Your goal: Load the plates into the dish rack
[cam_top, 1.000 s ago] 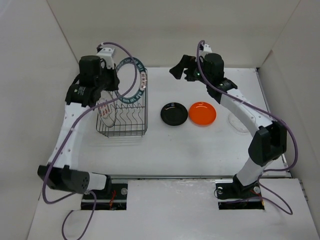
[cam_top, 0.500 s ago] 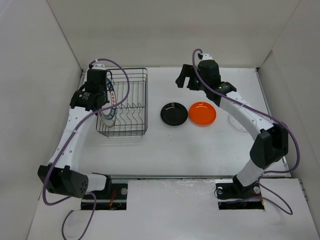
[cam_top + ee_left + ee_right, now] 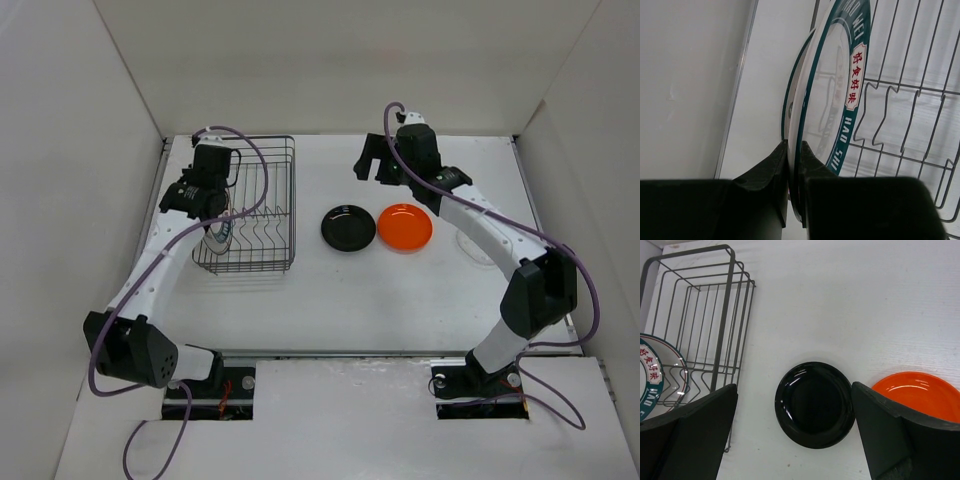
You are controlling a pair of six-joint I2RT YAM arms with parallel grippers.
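Left wrist view gave us the best look: the left gripper (image 3: 792, 150) had its fingers pinched shut on the rim of the patterned plate (image 3: 840, 100). That plate stood on edge, running straight out from the fingertips, with the rack (image 3: 729, 315) prongs just off to one side of them. We couldn't tell whether its bottom edge was properly seated between two prongs.

So we'd call this the slotting-in step for that plate. Our guess for the next move: let the fingers part a little, check that the plate stands by itself, then back straight out along the rim so nothing gets dragged along.

The right gripper (image 3: 797, 440) was spread wide with nothing in it. The black plate (image 3: 814, 405) lay on the table (image 3: 400, 300) right in the gap between its fingers, well below them. The orange plate (image 3: 920, 395) sat just past one finger, close beside the black one. Probably black goes next, and being flat, it'll need a grab at the rim.

Count:
- One rack.
- Four plates we were sure of: patterned, black, orange, and a faint clear plate (image 3: 472, 243) off by itself.
- There may have been another plate behind the patterned one, but we couldn't tell.
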